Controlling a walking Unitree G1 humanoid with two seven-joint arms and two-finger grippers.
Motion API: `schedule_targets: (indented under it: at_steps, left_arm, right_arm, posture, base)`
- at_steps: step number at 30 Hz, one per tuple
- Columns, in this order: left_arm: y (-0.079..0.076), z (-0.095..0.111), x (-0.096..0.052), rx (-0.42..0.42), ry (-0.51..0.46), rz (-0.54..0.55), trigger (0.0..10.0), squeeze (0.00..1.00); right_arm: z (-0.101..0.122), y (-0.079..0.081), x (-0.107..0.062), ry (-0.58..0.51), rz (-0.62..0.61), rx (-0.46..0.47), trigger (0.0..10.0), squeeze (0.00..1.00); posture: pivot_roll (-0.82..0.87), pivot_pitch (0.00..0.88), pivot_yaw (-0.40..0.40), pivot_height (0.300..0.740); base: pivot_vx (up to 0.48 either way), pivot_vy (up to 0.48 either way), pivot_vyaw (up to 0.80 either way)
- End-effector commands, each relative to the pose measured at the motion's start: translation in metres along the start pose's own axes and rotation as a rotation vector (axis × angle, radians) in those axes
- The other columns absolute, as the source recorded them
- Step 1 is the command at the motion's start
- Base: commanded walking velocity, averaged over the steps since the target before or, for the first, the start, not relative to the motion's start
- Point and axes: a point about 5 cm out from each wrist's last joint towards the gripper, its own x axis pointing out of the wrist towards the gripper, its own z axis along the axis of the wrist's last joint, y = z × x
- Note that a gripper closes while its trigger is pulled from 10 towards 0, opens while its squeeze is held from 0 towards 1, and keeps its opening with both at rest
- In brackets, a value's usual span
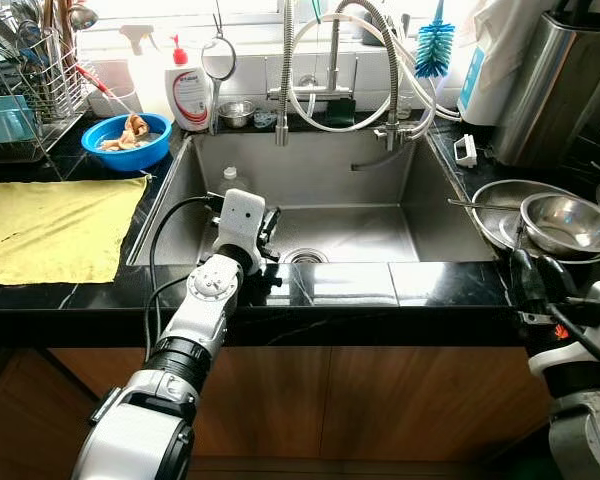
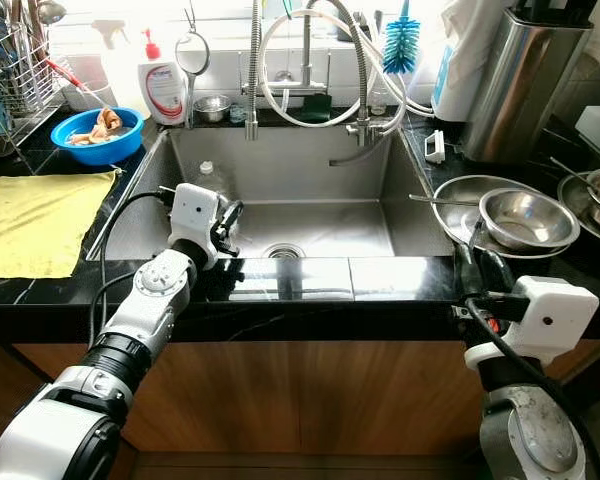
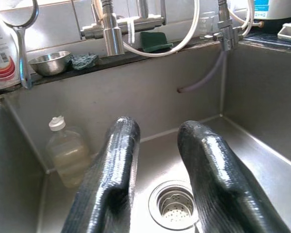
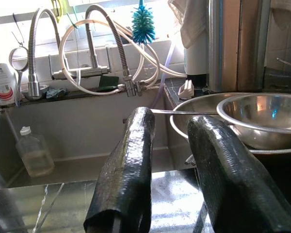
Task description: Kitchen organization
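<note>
the left tool [image 1: 271, 232] is reaching over the front edge of the stainless steel sink [image 1: 310, 190], hanging just above the basin near the round drain [image 1: 305, 256]. its two black fingers [image 3: 111, 170] are parted with a clear gap and there's nothing between them. a small clear plastic bottle with a white cap [image 3: 65, 150] stands in the sink's back left corner, well apart from that tool.

the right tool [image 2: 483, 268] sits at the front edge of the black marble counter [image 1: 380, 285], just in front of the shiny steel mixing bowl [image 1: 568, 224] stacked on a wider steel pan [image 1: 495, 205]. its fingers [image 4: 131, 165] are spread too, holding nothing.

off to the left there's a yellow cloth [image 1: 55, 225] laid flat on the counter, and behind it a blue plastic bowl [image 1: 128, 142] with food scraps in it.
</note>
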Motion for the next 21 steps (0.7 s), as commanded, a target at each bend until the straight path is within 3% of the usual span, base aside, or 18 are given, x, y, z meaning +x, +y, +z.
schedule_targets:
  at_steps: [1,9,10,15,17,21]
  left_arm:
    - [0.000,0.004,0.002,0.019,-0.013,-0.014,10.0,1.00]
    - [-0.005,0.003,0.001,0.008,-0.015,-0.037,10.0,1.00]
    - [-0.006,0.003,0.001,0.010,-0.013,-0.042,10.0,0.00]
    - [-0.008,0.002,0.000,0.003,-0.013,-0.051,10.0,0.00]
    - [-0.009,0.002,0.000,-0.008,-0.013,-0.055,10.0,0.00]
    - [-0.011,0.004,0.000,-0.039,-0.023,-0.068,10.0,0.00]
  right_arm:
    - [-0.004,-0.001,-0.001,0.019,-0.023,0.003,10.0,0.00]
    - [-0.008,0.000,-0.001,0.040,-0.024,-0.041,10.0,0.00]
    - [-0.010,-0.001,-0.001,0.062,-0.024,-0.094,10.0,0.00]
    - [-0.013,-0.004,-0.001,0.093,-0.012,-0.159,10.0,0.00]
    - [-0.016,-0.009,-0.001,0.127,0.021,-0.277,10.0,0.00]
    - [-0.010,-0.023,0.005,0.129,-0.001,-0.400,10.0,0.00]
  posture:
    - [-0.06,0.000,0.062,0.740]
    - [-0.06,0.000,0.062,0.740]
    - [-0.06,0.000,0.063,0.740]
    - [-0.06,0.000,0.063,0.740]
    - [-0.05,0.000,0.061,0.740]
    - [-0.05,0.000,0.057,0.740]
  base:
    - [0.000,0.000,0.00]
    - [0.000,0.000,0.00]
    - [0.000,0.000,0.00]
    - [0.000,0.000,0.00]
    - [0.000,0.000,0.00]
    - [0.000,0.000,0.00]
